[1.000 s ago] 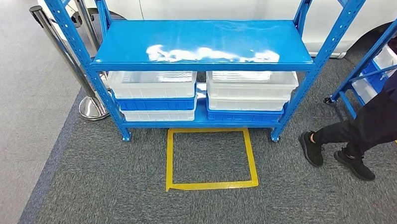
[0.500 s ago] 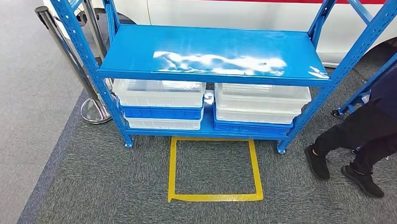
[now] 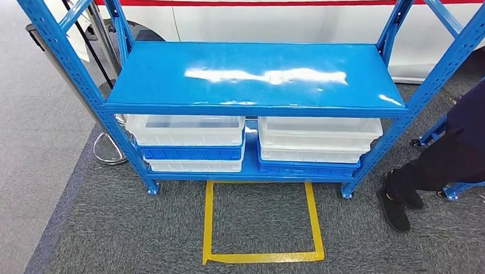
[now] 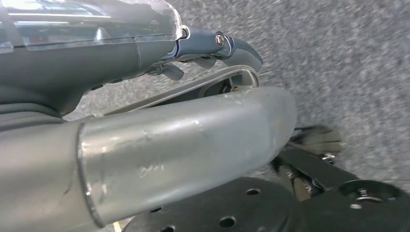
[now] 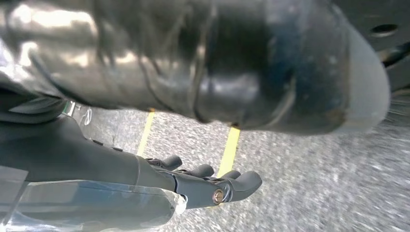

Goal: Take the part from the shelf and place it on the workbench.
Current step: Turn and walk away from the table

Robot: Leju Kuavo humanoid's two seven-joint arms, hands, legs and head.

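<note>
Our left hand and right hand hang over grey carpet, fingers loosely apart, holding nothing. Ahead we see a yellow tape square before the blue steel shelf, white and blue plastic crates stacked beneath. We cannot make out the part. A person's dark-trousered leg stands right.

Left hand and right hand, both empty
</note>
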